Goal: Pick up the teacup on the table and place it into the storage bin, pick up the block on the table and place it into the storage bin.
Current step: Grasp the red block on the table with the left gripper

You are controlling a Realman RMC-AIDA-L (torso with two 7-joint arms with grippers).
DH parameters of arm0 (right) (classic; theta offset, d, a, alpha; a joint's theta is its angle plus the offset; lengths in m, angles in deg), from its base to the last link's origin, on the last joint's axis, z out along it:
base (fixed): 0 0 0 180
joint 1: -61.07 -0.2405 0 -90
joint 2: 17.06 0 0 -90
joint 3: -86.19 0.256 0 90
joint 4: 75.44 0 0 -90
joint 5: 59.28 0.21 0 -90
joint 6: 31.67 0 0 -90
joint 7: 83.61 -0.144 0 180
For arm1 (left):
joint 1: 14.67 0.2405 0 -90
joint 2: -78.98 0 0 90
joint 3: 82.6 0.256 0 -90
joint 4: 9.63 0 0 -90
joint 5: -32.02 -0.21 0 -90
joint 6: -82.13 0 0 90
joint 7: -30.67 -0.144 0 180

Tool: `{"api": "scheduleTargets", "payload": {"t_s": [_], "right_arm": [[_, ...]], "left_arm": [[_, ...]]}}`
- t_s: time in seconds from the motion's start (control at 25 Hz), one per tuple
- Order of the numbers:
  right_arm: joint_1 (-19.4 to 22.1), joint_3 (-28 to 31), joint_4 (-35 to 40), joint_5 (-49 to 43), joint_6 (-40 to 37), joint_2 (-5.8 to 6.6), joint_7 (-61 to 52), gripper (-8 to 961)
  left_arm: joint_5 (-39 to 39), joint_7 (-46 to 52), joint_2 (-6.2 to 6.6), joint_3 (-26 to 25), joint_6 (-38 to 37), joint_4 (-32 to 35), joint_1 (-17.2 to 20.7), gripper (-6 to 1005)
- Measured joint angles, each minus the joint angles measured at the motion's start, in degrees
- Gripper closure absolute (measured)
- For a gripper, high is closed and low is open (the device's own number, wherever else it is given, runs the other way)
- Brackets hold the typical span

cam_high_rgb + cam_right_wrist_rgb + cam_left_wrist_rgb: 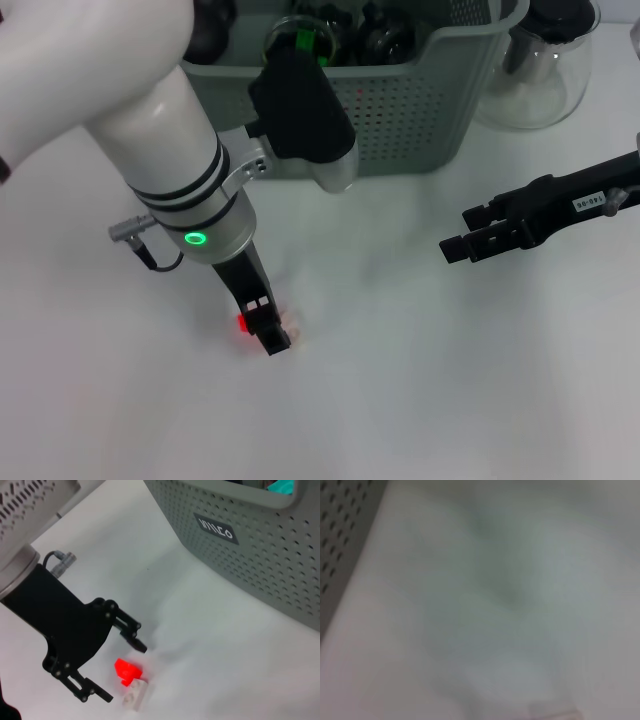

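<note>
The block (129, 672), a red piece joined to a white one, lies on the white table. My left gripper (125, 674) is down at the table and open, with one black finger on each side of the block. In the head view the block (243, 324) peeks out beside the left gripper (272, 338). The grey-green perforated storage bin (420, 110) stands at the back and fills the top right of the right wrist view (260, 555). No teacup shows on the table. My right gripper (457, 230) hovers open over the table at the right.
Dark glassware lies inside the bin. A clear glass carafe (535, 70) stands to the right of the bin. The left wrist view shows only blurred tabletop, a corner of the bin wall (340, 530) and a sliver of the block at the bottom edge.
</note>
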Motion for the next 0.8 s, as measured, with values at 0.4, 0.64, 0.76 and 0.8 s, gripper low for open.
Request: {"api": "scheduleTargets", "payload": {"t_s": [0.4, 0.64, 0.76, 0.8], "right_arm": [[-0.18, 0.00, 0.00, 0.00, 0.00, -0.17, -0.07, 138], [-0.21, 0.00, 0.00, 0.03, 0.05, -0.20, -0.07, 138], [-0.18, 0.01, 0.00, 0.07, 0.07, -0.27, -0.07, 137], [-0.16, 0.04, 0.00, 0.08, 0.07, -0.28, -0.07, 137]], "left_arm": [[-1.65, 0.20, 0.04, 2.90, 2.28, -0.72, 0.70, 468], [-1.76, 0.06, -0.01, 3.93, 2.91, -0.81, 1.01, 560], [-1.70, -0.01, -0.09, 4.03, 2.93, -0.64, 1.26, 562], [-1.63, -0.06, -0.14, 4.31, 2.94, -0.24, 1.52, 563]]}}
